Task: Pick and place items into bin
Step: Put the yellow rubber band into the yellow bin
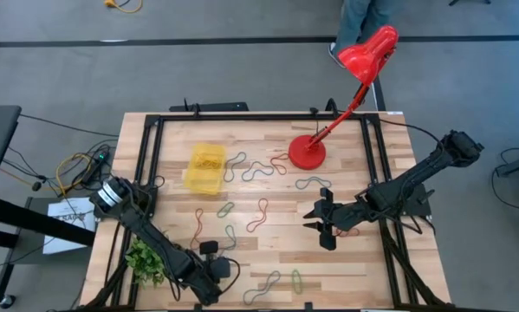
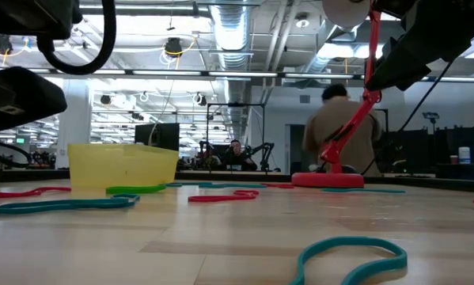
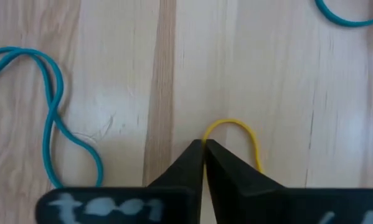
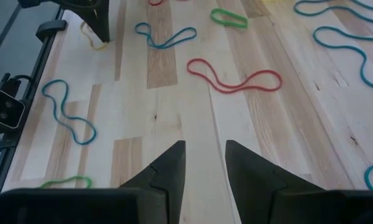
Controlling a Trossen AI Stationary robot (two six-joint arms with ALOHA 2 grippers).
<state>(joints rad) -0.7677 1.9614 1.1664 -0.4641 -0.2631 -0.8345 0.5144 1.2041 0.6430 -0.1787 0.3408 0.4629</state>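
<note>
A teal loop [image 2: 351, 257] lies closest to the low camera, curled on the pale wooden surface [image 2: 221, 237], with a second long teal loop [image 2: 62, 205] off to one side and a red loop [image 2: 223, 195] and a green loop [image 2: 135, 190] farther back, just in front of the yellow bin [image 2: 123, 165]. From above, the bin [image 1: 204, 167] sits toward the far left part of the surface and holds a tangle of yellow loops [image 1: 210, 159]. The other loops are scattered across the middle and near side, among them a red one [image 1: 258, 216] and a green one [image 1: 295, 279]. The left pincer [image 1: 209, 248] is down at the near edge of the surface, next to a green leafy plant [image 1: 145, 259]. In its wrist view its two dark fingers are pressed together, tips touching, pinching the edge of a thin yellow loop [image 3: 235, 138] that lies on the wood, with a long teal loop [image 3: 55, 115] beside it and well apart from the tips. The right pincer [image 1: 315, 215] waits over the right middle of the surface, its fingers [image 4: 167, 165] standing apart with bare wood showing between them and nothing held; ahead of it lies a long red loop [image 4: 236, 78]. A red lamp [image 1: 308, 152] stands on its round base at the far side, its head leaning out past the edge. In the room beyond, a person in a tan top [image 2: 337, 134] is behind the lamp stem.
</note>
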